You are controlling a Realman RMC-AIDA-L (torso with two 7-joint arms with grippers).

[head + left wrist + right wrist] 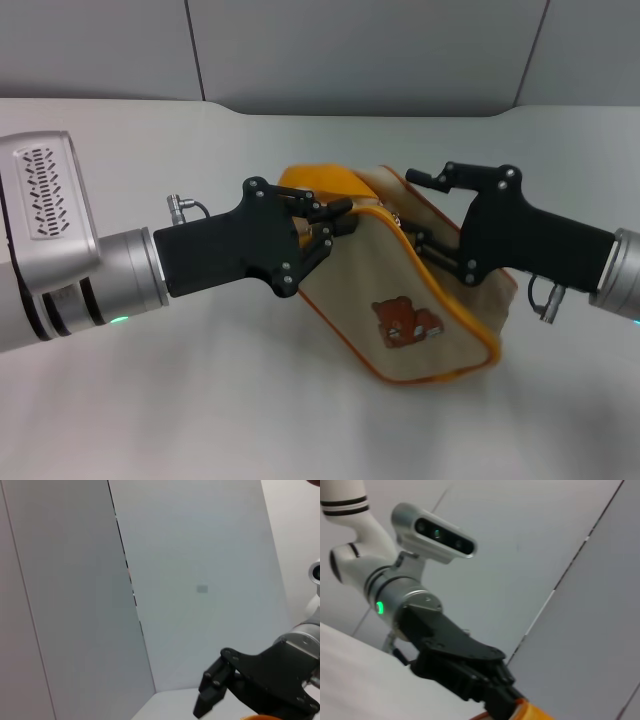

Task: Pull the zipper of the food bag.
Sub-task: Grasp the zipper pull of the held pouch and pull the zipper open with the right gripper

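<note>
The food bag [430, 300], beige with orange-yellow piping and a brown bear patch, lies tilted in the middle of the head view. My left gripper [338, 213] is shut on the bag's upper left orange corner; the right wrist view shows it [506, 699] pinching that orange edge [535, 712]. My right gripper [410, 208] is at the bag's upper right, open, with one finger above the fabric and one at the orange-trimmed zip edge. A small silver zipper tab [397, 222] shows on the track just beside the lower fingertip. The left wrist view shows the right gripper [207, 695] from afar.
The bag rests on a pale grey table [200, 400]. Grey wall panels [350, 50] stand behind the table's far edge. The robot's left wrist camera [435, 532] shows in the right wrist view.
</note>
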